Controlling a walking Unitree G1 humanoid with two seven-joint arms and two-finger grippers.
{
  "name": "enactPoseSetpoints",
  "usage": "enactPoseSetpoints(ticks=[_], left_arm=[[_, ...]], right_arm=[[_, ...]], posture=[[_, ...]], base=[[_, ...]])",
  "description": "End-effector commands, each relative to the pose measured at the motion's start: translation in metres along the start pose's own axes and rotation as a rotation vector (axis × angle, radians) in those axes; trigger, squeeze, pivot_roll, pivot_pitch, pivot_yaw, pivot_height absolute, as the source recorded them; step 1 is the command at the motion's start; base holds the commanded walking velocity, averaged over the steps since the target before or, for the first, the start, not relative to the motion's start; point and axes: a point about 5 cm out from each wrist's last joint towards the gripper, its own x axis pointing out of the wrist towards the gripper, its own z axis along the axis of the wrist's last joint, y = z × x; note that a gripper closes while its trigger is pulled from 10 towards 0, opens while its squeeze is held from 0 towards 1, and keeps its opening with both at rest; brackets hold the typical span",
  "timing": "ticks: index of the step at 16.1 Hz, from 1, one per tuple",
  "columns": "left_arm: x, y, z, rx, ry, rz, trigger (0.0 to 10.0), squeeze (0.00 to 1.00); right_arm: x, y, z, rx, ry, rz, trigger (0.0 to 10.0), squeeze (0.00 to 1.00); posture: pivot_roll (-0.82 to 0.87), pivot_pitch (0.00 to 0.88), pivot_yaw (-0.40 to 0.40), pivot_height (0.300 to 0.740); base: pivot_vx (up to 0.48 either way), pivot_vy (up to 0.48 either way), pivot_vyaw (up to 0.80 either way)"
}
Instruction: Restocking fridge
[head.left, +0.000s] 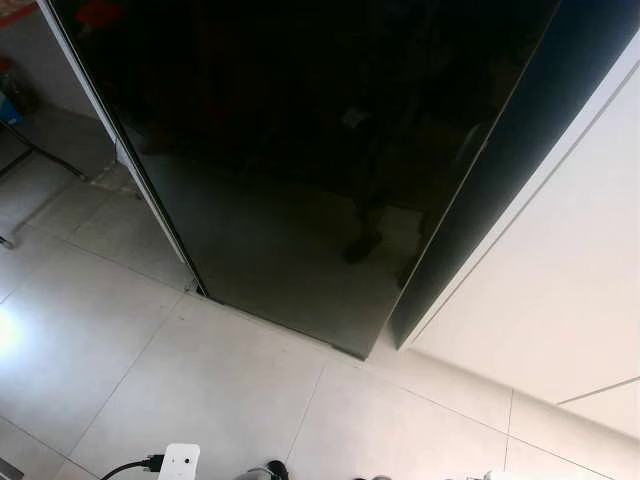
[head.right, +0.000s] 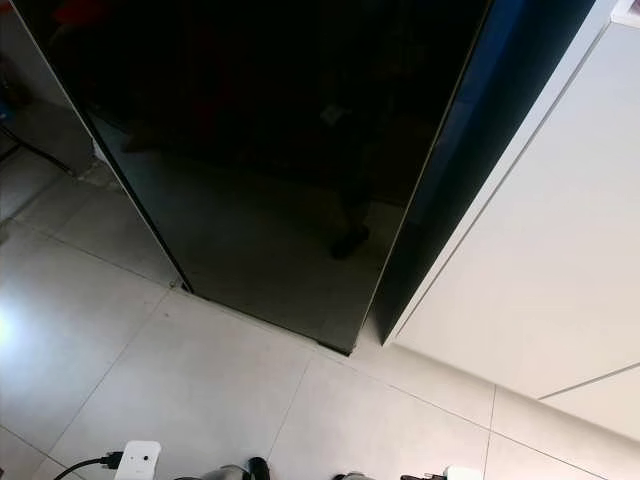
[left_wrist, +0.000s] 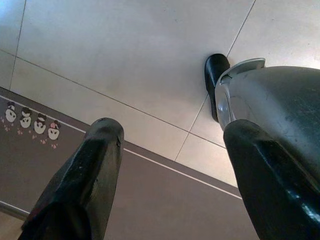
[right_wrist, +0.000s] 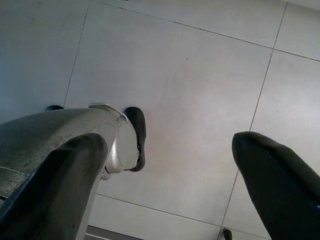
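While standing close on pale floor tiles (head.left: 200, 380), faces a tall black glossy fridge door (head.left: 300, 150), shut, with a white cabinet (head.left: 560, 290) just beside it on the right. Hangs both arms low: left gripper (left_wrist: 170, 165) spread wide over tiles and a brown mat (left_wrist: 150, 205), holding nothing; right gripper (right_wrist: 170, 175) likewise wide apart and empty, above tiles beside the robot's foot (right_wrist: 137, 135).
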Motion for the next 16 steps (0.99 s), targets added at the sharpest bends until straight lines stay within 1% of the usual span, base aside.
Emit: enactPoseSetpoints(ticks=[1,4,5,7,9,10,11,13,16], left_arm=[[-0.002,-0.004,-0.012,0.016,0.044,-0.022,10.0,0.00],[-0.002,-0.004,-0.012,0.016,0.044,-0.022,10.0,0.00],[-0.002,-0.006,-0.012,-0.009,0.042,-0.034,10.0,0.00],[-0.002,-0.009,-0.013,-0.059,0.042,-0.046,10.0,0.00],[-0.002,-0.010,-0.012,-0.062,0.042,-0.046,10.0,0.00],[-0.002,-0.010,-0.012,-0.066,0.040,-0.047,10.0,0.00],[-0.002,-0.009,-0.012,-0.065,0.040,-0.048,10.0,0.00],[-0.002,-0.009,-0.011,-0.059,0.043,-0.049,10.0,0.00],[-0.001,-0.009,-0.010,-0.063,0.040,-0.044,10.0,0.00]], right_arm=[[-0.003,-0.003,-0.007,0.007,0.025,-0.012,10.0,0.00],[-0.003,-0.003,-0.007,0.007,0.025,-0.012,10.0,0.00],[-0.003,-0.003,-0.005,0.010,0.012,-0.003,10.0,0.00],[-0.003,-0.003,-0.002,0.017,-0.021,0.003,10.0,0.00],[-0.003,-0.005,0.000,0.021,-0.049,-0.017,10.0,0.00],[-0.003,-0.002,0.004,0.054,-0.090,-0.004,10.0,0.00],[-0.003,-0.002,0.005,0.029,-0.093,0.007,10.0,0.00],[-0.002,-0.003,0.004,-0.008,-0.066,0.001,10.0,0.00],[-0.001,-0.005,-0.001,-0.091,0.042,0.006,10.0,0.00]], posture=[[0.03,0.180,-0.037,0.740],[0.03,0.180,-0.037,0.740],[0.03,0.150,-0.050,0.740],[0.02,0.148,-0.053,0.740],[0.03,0.147,-0.053,0.740],[0.01,0.143,-0.052,0.740],[0.01,0.143,-0.052,0.740],[0.01,0.139,-0.052,0.740],[0.02,0.138,-0.054,0.740]], base=[[0.000,0.000,0.00],[0.000,0.000,0.00],[0.000,0.000,0.00],[0.000,0.000,0.00],[0.000,0.000,0.00],[0.000,0.000,0.00],[0.000,0.000,0.00],[0.000,0.000,0.00],[0.000,0.000,0.00]])
